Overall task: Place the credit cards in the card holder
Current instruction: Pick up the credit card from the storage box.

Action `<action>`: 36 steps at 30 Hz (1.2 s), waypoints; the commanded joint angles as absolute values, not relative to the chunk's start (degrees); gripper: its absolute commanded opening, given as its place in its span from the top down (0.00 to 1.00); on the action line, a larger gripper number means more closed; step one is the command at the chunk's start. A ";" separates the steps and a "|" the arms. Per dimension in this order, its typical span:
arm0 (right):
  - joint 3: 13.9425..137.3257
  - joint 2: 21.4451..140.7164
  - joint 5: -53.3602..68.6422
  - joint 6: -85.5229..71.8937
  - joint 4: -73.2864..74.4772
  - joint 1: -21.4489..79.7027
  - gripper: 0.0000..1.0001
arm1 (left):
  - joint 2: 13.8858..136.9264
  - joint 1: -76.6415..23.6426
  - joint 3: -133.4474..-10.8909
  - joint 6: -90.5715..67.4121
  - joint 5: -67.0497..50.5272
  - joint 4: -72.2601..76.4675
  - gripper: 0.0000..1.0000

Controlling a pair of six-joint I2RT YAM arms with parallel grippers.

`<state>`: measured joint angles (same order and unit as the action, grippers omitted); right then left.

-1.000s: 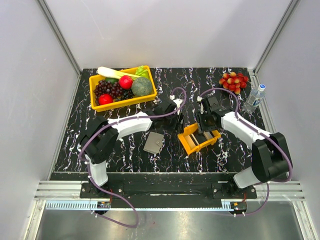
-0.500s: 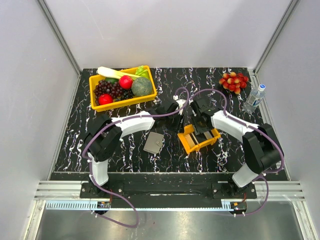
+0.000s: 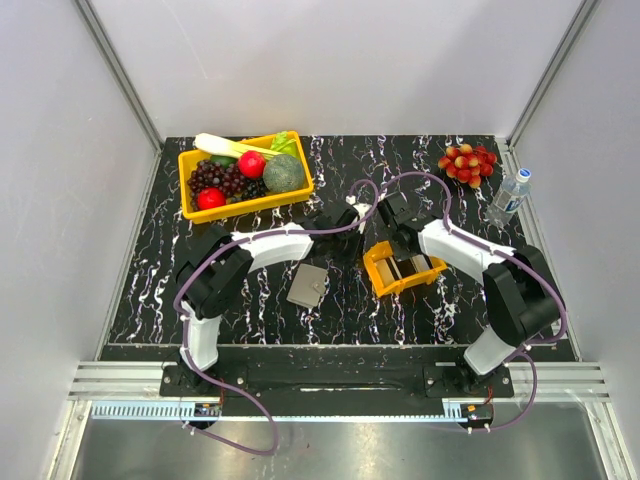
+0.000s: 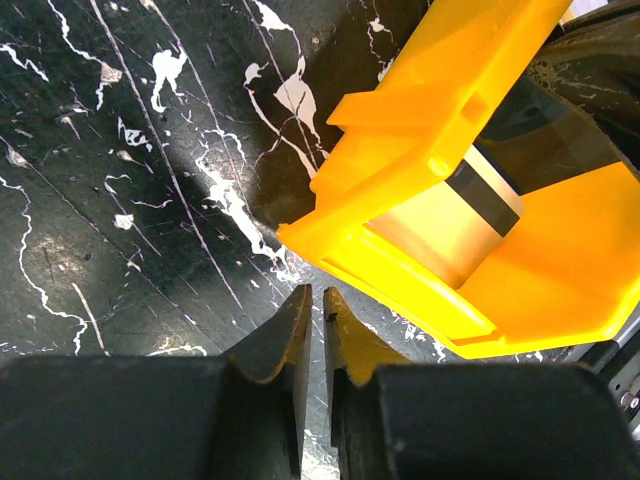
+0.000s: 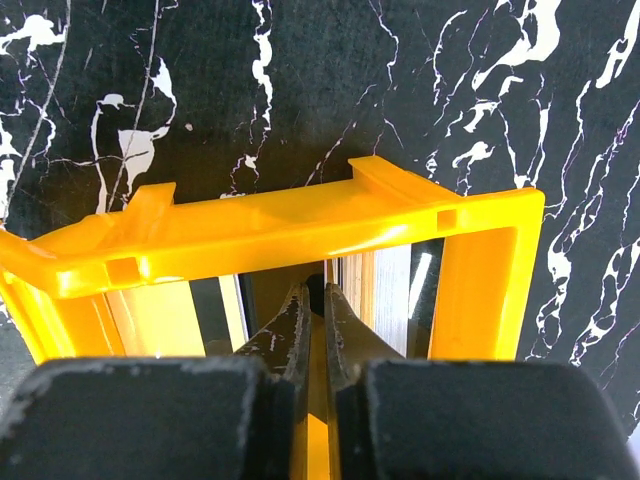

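Observation:
The small orange tray (image 3: 378,275) lies mid-table with the credit cards (image 3: 408,267) inside it, silvery, dark and tan. My right gripper (image 3: 405,250) reaches into the tray from behind. Its jaws (image 5: 322,292) stand almost together, with a tan strip showing in the slit; I cannot tell whether a card is pinched. A silvery card (image 5: 395,290) lies just right of them under the tray rim (image 5: 300,225). My left gripper (image 3: 358,243) is shut and empty (image 4: 312,300) beside the tray's left corner (image 4: 400,130). The taupe card holder (image 3: 308,285) lies closed, left of the tray.
A yellow bin (image 3: 250,205) of fruit and vegetables stands at the back left. A bunch of red fruit (image 3: 467,163) and a water bottle (image 3: 508,197) are at the back right. Both arms crowd the tray.
Both grippers have closed. The right gripper has moved left and down into the tray. The tray has turned and slid slightly toward the back.

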<state>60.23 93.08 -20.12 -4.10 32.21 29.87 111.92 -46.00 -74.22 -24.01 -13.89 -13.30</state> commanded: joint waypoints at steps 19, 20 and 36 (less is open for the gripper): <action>60.47 89.12 -6.07 -3.52 32.87 30.94 0.96 | 112.59 -45.18 -76.99 -26.01 -16.26 -10.28 0.89; 60.47 89.47 -5.72 -3.60 32.87 30.94 0.96 | 112.59 -45.26 -77.08 -26.19 -16.43 -10.20 0.89; 65.47 81.65 -11.25 -8.60 35.85 31.20 1.00 | 105.12 -41.14 -72.34 -31.90 -17.40 -4.31 0.48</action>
<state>61.58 84.75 -9.19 -5.52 34.44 30.76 110.96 -42.61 -73.38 -29.58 -16.12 -9.10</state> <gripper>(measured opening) 0.010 0.491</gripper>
